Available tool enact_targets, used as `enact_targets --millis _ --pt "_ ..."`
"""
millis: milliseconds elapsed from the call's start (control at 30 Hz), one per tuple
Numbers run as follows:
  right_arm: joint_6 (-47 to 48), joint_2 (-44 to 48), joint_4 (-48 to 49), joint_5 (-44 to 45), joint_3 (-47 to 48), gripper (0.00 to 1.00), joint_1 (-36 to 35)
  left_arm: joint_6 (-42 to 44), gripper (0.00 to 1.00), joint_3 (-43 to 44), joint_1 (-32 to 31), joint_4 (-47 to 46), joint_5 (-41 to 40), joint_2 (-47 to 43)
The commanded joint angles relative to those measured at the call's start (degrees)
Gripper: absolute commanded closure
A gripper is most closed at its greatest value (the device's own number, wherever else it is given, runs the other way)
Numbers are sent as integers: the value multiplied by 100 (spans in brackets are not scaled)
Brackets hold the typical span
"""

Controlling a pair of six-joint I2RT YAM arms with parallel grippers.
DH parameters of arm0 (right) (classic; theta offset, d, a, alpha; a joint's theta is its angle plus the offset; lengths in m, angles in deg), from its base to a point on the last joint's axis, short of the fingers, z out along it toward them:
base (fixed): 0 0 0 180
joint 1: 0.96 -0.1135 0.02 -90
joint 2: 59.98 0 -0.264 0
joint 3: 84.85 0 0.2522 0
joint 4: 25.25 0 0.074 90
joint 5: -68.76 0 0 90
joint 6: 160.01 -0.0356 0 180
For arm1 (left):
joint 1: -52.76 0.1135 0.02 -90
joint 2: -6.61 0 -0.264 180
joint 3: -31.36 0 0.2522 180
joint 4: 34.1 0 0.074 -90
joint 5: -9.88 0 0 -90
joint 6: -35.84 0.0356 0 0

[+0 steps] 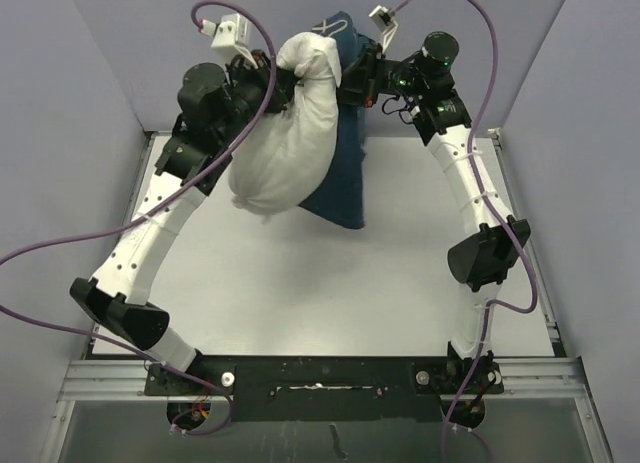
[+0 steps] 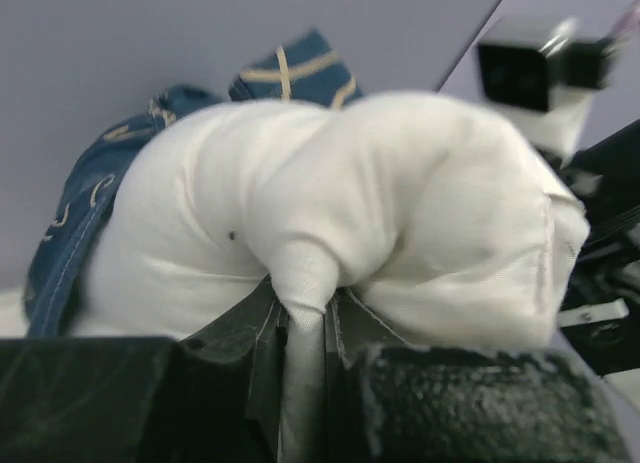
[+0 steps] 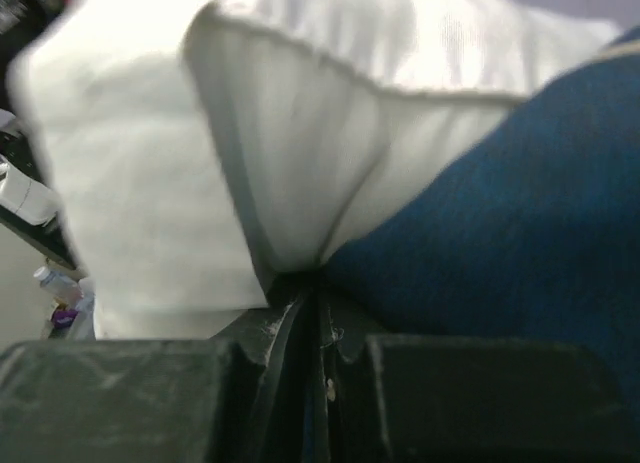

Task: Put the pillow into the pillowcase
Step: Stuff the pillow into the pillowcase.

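Both arms are raised at the far end of the table. The white pillow hangs lumpy and bunched from its top, its lower end just above the table. My left gripper is shut on a pinched fold of it, seen close in the left wrist view as pillow squeezed in the gripper. The navy pillowcase hangs behind and to the right of the pillow. My right gripper is shut on its blue cloth; in the right wrist view the pillowcase and pillow meet at the gripper.
The white table lies below the hanging cloth, framed by grey walls at the back and sides. Purple cables loop off both arms. The other arm's wrist camera is close on the right in the left wrist view.
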State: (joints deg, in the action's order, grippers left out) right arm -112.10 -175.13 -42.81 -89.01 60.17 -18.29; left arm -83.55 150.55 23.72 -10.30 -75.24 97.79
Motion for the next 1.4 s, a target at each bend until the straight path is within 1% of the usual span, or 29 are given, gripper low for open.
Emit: enact_targets --millis 0,67,100,133,167,233,367,467,533,600,700,767,800,833,900,933,1000,1033,1067,1100,1200,1267,1367 --pt "-971 145 1303 -281 -212 100 -801 1117 100 1341 -792 84 35 -378" --pt "-1019 155 1378 -217 -638 100 -761 1531 100 1775 -1152 535 -180 -141" --pt "-965 186 1351 -211 -921 100 -687 1586 100 1893 -1206 790 -239 -24" --pt "-866 233 1280 -199 -1306 100 -594 1556 100 1812 -1217 982 -279 49" --pt "-800 290 1261 -212 -1728 100 -469 1532 100 1552 -1218 1062 -305 66" --pt "-484 423 1166 -242 -2670 100 -127 1480 100 649 -1214 1022 -314 -12" --pt "406 569 589 -295 -4418 100 440 1052 100 -1665 -1168 367 18 -109" --pt "879 688 406 -315 -5377 100 739 777 100 -2918 -1195 -195 242 175" --pt "1017 826 486 -349 -5933 100 881 640 100 -3468 -1192 -541 220 445" --pt "924 978 812 -388 -6418 100 958 541 100 -3739 -1160 -792 84 685" --pt "1041 1102 851 -437 -6654 100 993 478 100 -3590 -1083 -609 -123 910" --pt "1053 1079 912 -439 -6664 100 1003 504 100 -3448 -1028 -416 -186 836" --pt "954 1042 1077 -459 -6685 100 1003 530 100 -3372 -978 -272 -162 741" --pt "795 1006 1311 -487 -6725 100 1009 557 98 -3300 -939 -116 -168 629" --pt "360 915 1821 -548 -6782 100 1004 581 81 -3094 -832 327 -86 340" --pt "148 882 2107 -588 -6807 100 1001 618 69 -2993 -768 496 33 168" --pt "-211 833 2626 -644 -6832 100 983 693 50 -2831 -641 697 359 -214" --pt "-345 814 2825 -668 -6827 100 977 756 42 -2735 -620 766 462 -420" --pt "-438 803 2957 -680 -6810 100 959 856 37 -2630 -607 812 555 -592" --pt "-562 791 3110 -689 -6814 100 951 1017 34 -2519 -607 841 627 -735" --pt "-873 765 3573 -722 -6812 100 860 1522 30 -2072 -724 984 779 -948" --pt "-911 756 3641 -712 -6784 100 797 2157 24 -1681 -1045 1192 679 -884" --pt "-969 751 3716 -712 -6755 100 714 3496 13 -1020 -1837 1652 5 -507"
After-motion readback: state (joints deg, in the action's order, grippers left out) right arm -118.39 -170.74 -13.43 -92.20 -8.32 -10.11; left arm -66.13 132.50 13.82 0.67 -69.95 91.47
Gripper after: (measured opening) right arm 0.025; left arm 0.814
